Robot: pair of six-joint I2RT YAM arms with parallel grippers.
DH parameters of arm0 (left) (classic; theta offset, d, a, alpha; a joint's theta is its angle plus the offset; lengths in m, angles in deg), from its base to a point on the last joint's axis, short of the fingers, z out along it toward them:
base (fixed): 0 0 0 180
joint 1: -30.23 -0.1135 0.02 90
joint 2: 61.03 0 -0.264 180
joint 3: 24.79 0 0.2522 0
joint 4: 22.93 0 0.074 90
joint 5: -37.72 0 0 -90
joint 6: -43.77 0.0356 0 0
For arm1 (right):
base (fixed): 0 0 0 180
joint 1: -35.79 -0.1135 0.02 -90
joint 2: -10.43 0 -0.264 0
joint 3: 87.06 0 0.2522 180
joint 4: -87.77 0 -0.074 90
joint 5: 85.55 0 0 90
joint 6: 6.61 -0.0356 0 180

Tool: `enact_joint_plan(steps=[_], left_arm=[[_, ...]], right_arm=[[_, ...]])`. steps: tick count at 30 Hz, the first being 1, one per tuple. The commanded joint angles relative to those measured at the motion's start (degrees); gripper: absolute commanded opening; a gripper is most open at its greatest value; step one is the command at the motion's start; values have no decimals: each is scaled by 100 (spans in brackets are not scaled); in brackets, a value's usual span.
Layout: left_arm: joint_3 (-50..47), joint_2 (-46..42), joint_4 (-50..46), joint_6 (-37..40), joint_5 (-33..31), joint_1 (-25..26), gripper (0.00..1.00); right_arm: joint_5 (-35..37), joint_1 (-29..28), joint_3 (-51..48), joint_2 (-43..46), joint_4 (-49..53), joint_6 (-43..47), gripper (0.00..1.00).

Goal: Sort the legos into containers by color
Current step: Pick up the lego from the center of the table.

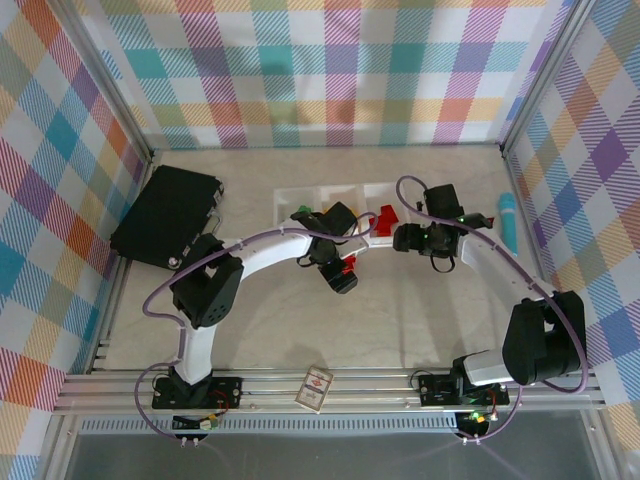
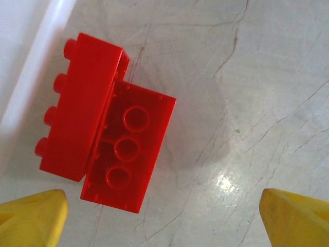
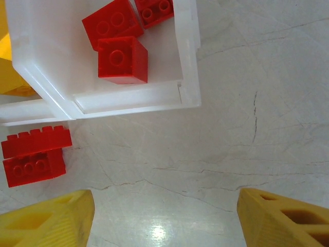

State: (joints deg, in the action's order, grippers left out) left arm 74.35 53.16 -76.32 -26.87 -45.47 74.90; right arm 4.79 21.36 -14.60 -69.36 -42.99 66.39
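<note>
Two red legos [image 2: 110, 139] lie together on the table, one on its side with studs showing, the other upside down. They sit just outside the containers' white wall [image 2: 36, 67]. My left gripper [image 2: 164, 221] hangs over them, open, its yellow fingertips [image 2: 31, 216] apart with nothing between. In the top view it [image 1: 343, 280] is right by these red legos [image 1: 349, 265]. My right gripper [image 3: 164, 221] is open over bare table near the end container [image 3: 187, 62], which holds three red legos [image 3: 121, 46]. A yellow lego [image 3: 10, 77] sits in the neighbouring compartment. The same red pair [image 3: 33, 154] lies at the left.
A flat black box [image 1: 165, 215] lies at the back left. A teal object [image 1: 509, 222] rests by the right wall. A small red-and-white card [image 1: 315, 388] sits on the front rail. Checked walls enclose the table on three sides.
</note>
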Motion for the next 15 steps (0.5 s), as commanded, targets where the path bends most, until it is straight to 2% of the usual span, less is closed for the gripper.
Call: enact_joint_plan(steps=[1,7,15], left_arm=[[83,150,-249,-102,26,-151,95],[-19,163,-132,-104,75,-283,95],[324,520,-484,216,307,-279,90]], right_arm=[[-102,44,-86,209,-61,-28,75],[-91,64,-178,357,22,-14,75],[-111,77,-279,584,89,-69,75]])
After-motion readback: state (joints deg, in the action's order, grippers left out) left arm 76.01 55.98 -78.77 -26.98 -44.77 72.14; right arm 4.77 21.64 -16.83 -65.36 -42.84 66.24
